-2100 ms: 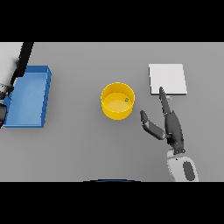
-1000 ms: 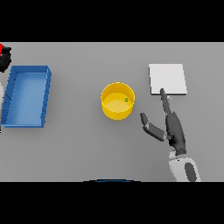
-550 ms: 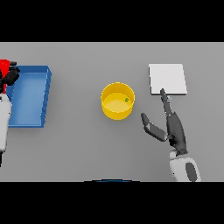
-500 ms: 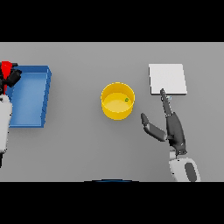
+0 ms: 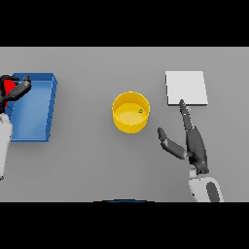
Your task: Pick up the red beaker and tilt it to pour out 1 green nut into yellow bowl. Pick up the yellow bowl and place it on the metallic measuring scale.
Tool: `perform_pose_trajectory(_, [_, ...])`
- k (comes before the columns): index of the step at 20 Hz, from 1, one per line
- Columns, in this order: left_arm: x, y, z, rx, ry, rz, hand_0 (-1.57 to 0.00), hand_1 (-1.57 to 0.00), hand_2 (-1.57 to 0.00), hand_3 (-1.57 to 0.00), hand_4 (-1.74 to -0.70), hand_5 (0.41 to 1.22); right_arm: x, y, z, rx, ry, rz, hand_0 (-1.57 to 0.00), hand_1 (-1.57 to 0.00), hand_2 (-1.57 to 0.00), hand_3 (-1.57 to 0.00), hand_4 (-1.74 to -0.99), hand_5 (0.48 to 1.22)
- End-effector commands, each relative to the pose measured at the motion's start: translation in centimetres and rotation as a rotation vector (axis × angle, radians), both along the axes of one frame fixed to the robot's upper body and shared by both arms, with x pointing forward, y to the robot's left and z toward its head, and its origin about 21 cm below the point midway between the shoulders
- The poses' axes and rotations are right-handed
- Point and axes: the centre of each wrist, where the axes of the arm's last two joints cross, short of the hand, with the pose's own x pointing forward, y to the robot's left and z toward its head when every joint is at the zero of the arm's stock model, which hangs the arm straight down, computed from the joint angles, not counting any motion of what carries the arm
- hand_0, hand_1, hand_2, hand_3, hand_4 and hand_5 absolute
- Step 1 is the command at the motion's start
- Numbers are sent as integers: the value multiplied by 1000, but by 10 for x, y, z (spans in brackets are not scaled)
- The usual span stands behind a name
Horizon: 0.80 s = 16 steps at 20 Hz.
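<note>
Grey tabletop (image 5: 87, 160): the left hand (image 5: 14, 92), fingers curling round the red beaker (image 5: 8, 86), is hovering at the left edge. Yellow bowl (image 5: 131, 113), holding a green nut (image 5: 141, 111), is sitting centrally, nearer the open-fingered right hand (image 5: 192, 143) below the scale (image 5: 186, 87).

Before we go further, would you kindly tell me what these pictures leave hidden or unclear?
- Red beaker, head view: mostly covered by the left hand and cut by the left edge; its contents and tilt cannot be told.
- Green nut in the yellow bowl: too small to tell its shape.
- Blue tray: its left part sits behind the left arm.
- Metallic measuring scale: shows only a plain pale plate; the right hand overlaps its lower edge, contact unclear.
</note>
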Motion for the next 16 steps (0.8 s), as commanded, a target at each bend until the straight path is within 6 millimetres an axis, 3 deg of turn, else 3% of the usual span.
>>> perform_pose_trajectory(1, [-1,3,0,25,13,-16,-494,-407,-417,-393,-857,657,0,0,0,-5,0,-1,1,1,1,1,-1009,639])
perform_pose_trajectory(5, [0,5,-10,35,20,-47,-202,-166,-170,-160,-802,652,0,1,0,-15,15,0,1,1,1,1,-1015,642])
perform_pose_trajectory(8, [2,1,-8,35,-13,-71,-103,-85,-87,-82,-782,651,5,1,7,-69,40,-5,1,1,1,1,-1020,640])
perform_pose_trajectory(10, [2,4,-6,48,-28,-78,-65,-54,-55,-52,-763,657,16,-3,15,-134,44,90,1,1,1,1,-1005,669])
perform_pose_trajectory(14, [4,-7,-7,35,-44,-98,-26,-21,-22,-21,-743,664,43,-5,39,-470,45,265,1,1,1,1,-1094,677])
perform_pose_trajectory(16, [3,-2,-8,37,-44,-88,-16,-13,-14,-13,-737,673,55,0,49,-618,0,337,1,1,1,1,-1151,672])
